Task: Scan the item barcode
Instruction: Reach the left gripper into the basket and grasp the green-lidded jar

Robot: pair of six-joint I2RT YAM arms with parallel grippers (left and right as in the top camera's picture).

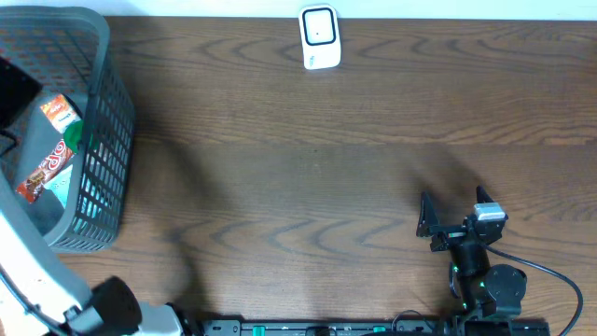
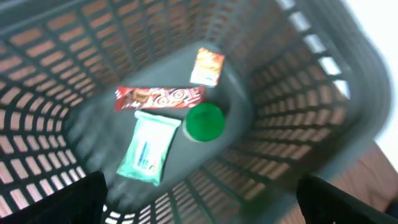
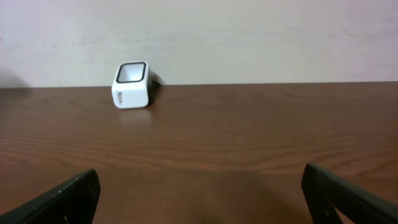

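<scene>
Overhead, a grey plastic basket (image 1: pixel 104 140) stands at the left end of the wooden table (image 1: pixel 308 187), and the goods to be scanned all lie inside it. The left wrist view looks straight down into it, though that frame is blurred. A red snack bar (image 2: pixel 159 98) lies across the floor of the basket. An orange packet (image 2: pixel 207 66) sits just beyond it. A pale green wipes pack (image 2: pixel 149 147) lies on the near side of the bar, and beside that is a green round thing (image 2: pixel 204 121), perhaps a lid or cap.

The left gripper (image 2: pixel 199 208) hovers above the basket with its jaws spread wide. Only the two dark fingertips (image 2: pixel 53 199) show, at the bottom corners of the wrist view, and nothing is held between them. No item is touched.

A white barcode scanner (image 1: pixel 319 37) stands at the far edge of the table, near the middle, well apart from the basket. The right wrist camera faces it across bare wood.

The right gripper (image 1: pixel 454 210) sits low at the near right of the table, jaws fully apart and empty, well apart from both the scanner and the basket.
</scene>
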